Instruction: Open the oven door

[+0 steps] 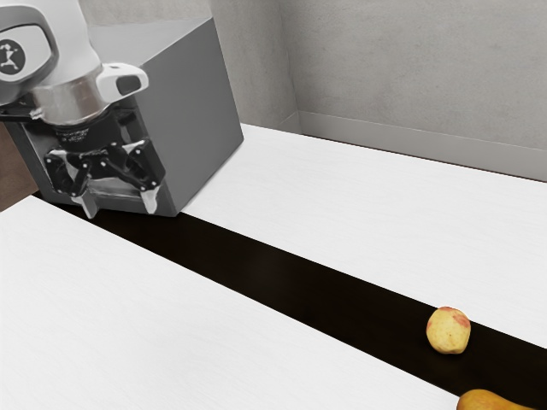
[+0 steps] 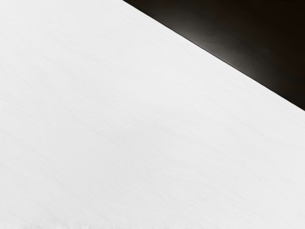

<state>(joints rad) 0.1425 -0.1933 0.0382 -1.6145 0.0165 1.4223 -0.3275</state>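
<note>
Claw [image 1: 120, 203] spread, pinching nothing, close to the oven [image 1: 195, 115]. Risk: a misaligned approach could knock the casing or slip without purchase.

There was one robot arm [image 1: 75, 64], with one gripper [image 1: 120, 205] that had two fingers [image 1: 90, 205], and there was one big gray oven [image 1: 190, 111], all on the exterior view's left. On the exterior view's right there were two fruits, one round apple [image 1: 449, 331] and one orange fruit [image 1: 491, 401]. The table had two white parts, one near [image 1: 128, 307] and one far [image 1: 367, 196], with one long black strip [image 1: 256, 266] between them.
</note>
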